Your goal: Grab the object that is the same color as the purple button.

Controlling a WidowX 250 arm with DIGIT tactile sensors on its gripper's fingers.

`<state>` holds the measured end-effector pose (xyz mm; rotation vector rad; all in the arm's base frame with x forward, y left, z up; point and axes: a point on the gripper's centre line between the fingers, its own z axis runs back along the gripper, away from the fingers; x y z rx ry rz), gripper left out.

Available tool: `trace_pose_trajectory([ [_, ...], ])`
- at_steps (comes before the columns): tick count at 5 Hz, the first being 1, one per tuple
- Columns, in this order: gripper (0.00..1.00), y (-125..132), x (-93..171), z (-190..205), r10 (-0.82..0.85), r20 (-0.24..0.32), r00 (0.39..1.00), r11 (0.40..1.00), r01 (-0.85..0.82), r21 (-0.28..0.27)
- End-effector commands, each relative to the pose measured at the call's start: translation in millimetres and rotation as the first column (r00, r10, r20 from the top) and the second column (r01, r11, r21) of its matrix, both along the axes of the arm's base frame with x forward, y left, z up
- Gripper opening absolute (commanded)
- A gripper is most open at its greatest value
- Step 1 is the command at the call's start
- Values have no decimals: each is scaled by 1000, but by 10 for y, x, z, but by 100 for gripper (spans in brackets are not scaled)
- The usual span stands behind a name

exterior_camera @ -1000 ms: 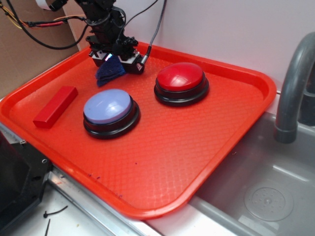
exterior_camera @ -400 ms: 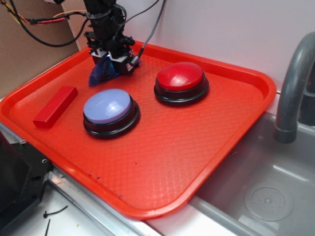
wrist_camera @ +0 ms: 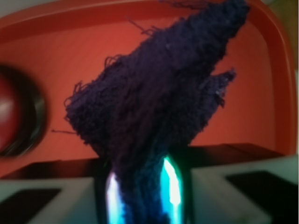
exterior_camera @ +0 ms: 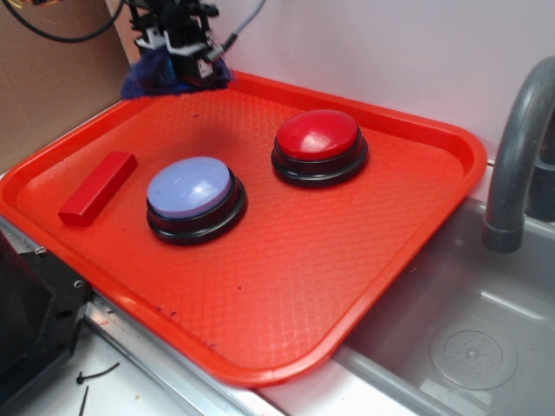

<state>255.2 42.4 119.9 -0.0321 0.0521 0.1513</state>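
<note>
Fingers (wrist_camera: 170, 186) pinched tight on the purple cloth (wrist_camera: 154, 98), which bunches up between them, frayed edges loose. Exterior view: gripper (exterior_camera: 178, 54) holds the cloth (exterior_camera: 147, 80) clear of the red tray (exterior_camera: 286, 286), above its far left corner. On the tray sit the purple button (exterior_camera: 191, 189), a red button (exterior_camera: 317, 137) just beside it, and a red block (exterior_camera: 98, 187) near the left rim. Grey sink (exterior_camera: 468, 347) to the right.

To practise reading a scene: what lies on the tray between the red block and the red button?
The purple button sits between the red block and the red button on the tray, seen in the exterior view.
</note>
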Motion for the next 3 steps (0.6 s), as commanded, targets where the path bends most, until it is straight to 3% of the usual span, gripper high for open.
trace_pose_trajectory([
  [1, 0, -158, -244, 940, 37, 89, 995, 999, -38, 9],
  [2, 0, -129, -423, 1033, 54, 132, 990, 997, -59, 39],
  [3, 0, -112, -341, 916, 4, 92, 996, 999, -8, 39],
])
